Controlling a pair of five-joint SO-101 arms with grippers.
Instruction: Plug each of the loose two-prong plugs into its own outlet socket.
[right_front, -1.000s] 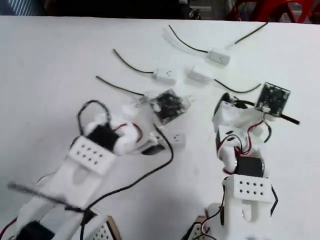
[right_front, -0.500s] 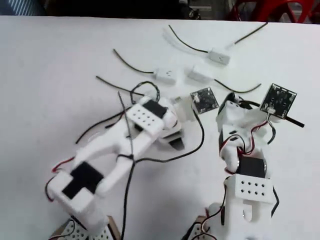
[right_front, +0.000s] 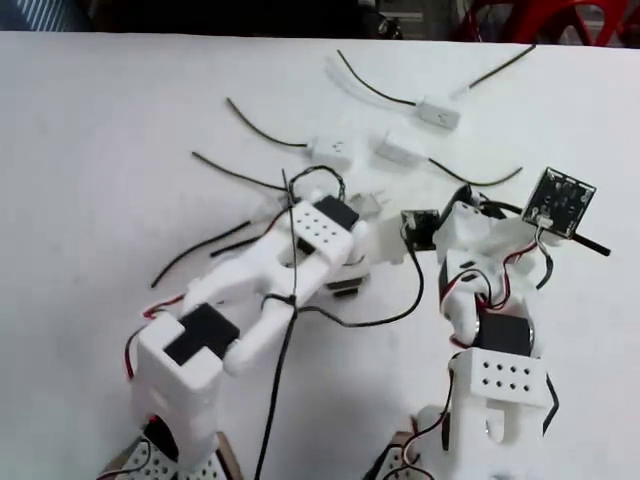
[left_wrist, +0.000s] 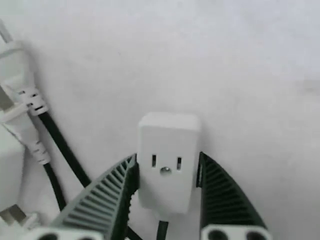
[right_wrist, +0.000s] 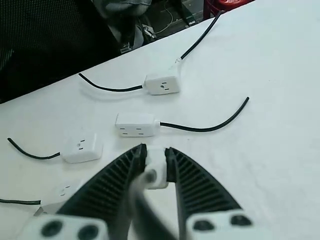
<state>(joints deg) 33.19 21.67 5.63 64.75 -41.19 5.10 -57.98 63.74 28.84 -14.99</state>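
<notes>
Moved: left arm (right_front: 270, 270) has swung in from the near-left of the counter (right_front: 100, 120) and now stretches out to the middle, low over the sockets. The right arm (right_front: 490, 310) has barely shifted.
Left hand: the left hand (left_wrist: 167, 160) straddles an outlet socket (left_wrist: 168, 132), one ribbed finger against each long side. It looks clamped on.
Outlet socket: it lies flat on the counter with its slots facing up. Its cord leaves at the end tucked in between the fingers.
Right hand: the right hand (right_wrist: 155, 149) is closed on a white plug (right_wrist: 156, 172). The prongs are hidden, so I can't call which way they point.
Key relation: the held socket sits to the left of the right hand, close by. Its long axis runs in line with the left hand's fingers. With the face up, I judge the plug has to come over and go in from above.
Spare plug: a second plug (left_wrist: 22, 107) with its dark cord lies just beside the held socket, untouched.
Watch for: the left fingers flank the socket face tightly, so there is little room for the right hand.
</notes>
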